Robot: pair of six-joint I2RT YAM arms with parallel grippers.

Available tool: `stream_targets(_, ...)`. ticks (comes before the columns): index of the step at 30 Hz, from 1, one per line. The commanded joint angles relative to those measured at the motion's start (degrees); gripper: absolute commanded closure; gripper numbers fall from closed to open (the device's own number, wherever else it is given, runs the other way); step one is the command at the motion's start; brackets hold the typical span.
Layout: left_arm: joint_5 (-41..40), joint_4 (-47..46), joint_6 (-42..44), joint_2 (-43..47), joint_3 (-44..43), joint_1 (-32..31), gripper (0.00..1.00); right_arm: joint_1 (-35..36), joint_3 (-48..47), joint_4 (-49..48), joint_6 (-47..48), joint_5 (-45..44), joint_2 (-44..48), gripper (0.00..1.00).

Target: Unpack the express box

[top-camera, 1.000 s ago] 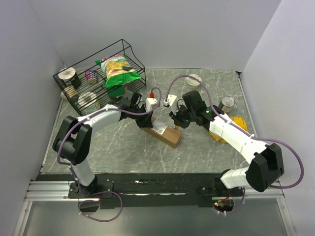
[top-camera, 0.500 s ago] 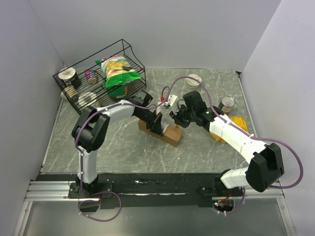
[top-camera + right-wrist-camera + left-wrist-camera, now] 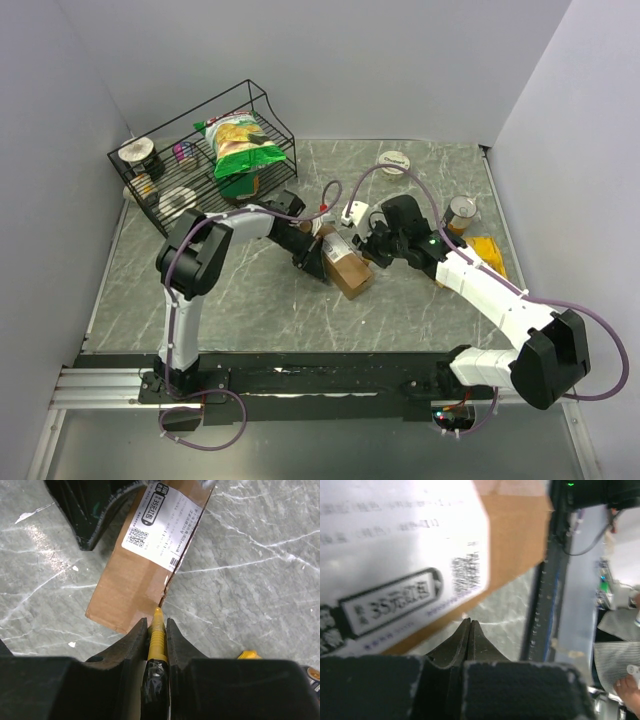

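Since the earlier frame, the left arm was folded in toward the express box [image 3: 348, 272], and the box was shifted slightly farther from the wire rack [image 3: 200, 150]. The box was found on the table [image 3: 420, 310], in front and to the right of the rack, well apart from it.

The left gripper [image 3: 312, 262] was pressed shut with nothing held, at the box side nearer the rack; contact could not be confirmed.

The long axis was recorded as running diagonally away from the rack toward the near right, with the shipping label [image 3: 162, 522] facing up.

On the side away from the rack, the right gripper [image 3: 156, 624] was clamped on a yellow tool [image 3: 156, 637], its tip at a dark split in the box's top face.

Judgement: the carton was taken as stiff, probably light, and prone to sliding on the smooth table. It would best be braced on its long sides, clear of the seam.
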State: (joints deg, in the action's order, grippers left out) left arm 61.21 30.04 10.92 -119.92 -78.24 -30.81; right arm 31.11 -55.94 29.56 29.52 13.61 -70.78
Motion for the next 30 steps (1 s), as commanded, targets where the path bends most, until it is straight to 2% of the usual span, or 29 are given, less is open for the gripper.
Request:
stream_targets(1,6.90,6.51,4.46,2.76,-6.91,0.75,0.99,-0.70,0.49,0.76,-1.04,-0.25,1.26,1.00)
stream_targets(5,11.20,3.19,-0.97,3.73,-10.53,3.64,0.99,-0.61,0.57,0.14,-1.04,-0.95,1.17,1.00)
stream_targets(8,11.38,-3.56,-7.91,1.19,-12.90,3.74,0.99,-0.70,0.66,-0.12,-1.57,-1.48,1.35,1.00)
stream_targets(9,11.30,-8.37,-14.54,-0.82,-13.17,3.48,0.99,-0.70,0.75,-0.12,-1.66,-1.39,1.52,1.00)
stream_targets(12,9.29,-14.21,-22.75,-4.60,-14.49,2.69,0.99,-0.62,0.84,-0.03,-3.05,-2.44,1.53,1.00)
stream_targets(15,5.78,-15.80,-24.62,-7.34,-15.10,2.16,0.99,-0.70,0.13,1.20,-5.60,-3.93,1.44,1.00)
stream_targets(20,1.20,-15.98,-25.51,-8.23,-11.42,2.07,0.99,-0.35,-2.32,5.58,-9.91,-5.17,1.09,1.00)
stream_targets(24,-1.00,-16.77,-26.03,-8.05,-8.96,2.07,0.99,0.87,-3.21,9.54,-12.72,-6.31,1.61,1.00)
stream_targets(30,-3.11,-15.63,-24.98,-9.37,-10.18,2.24,0.99,2.28,-3.38,13.06,-13.17,-7.89,2.67,1.00)
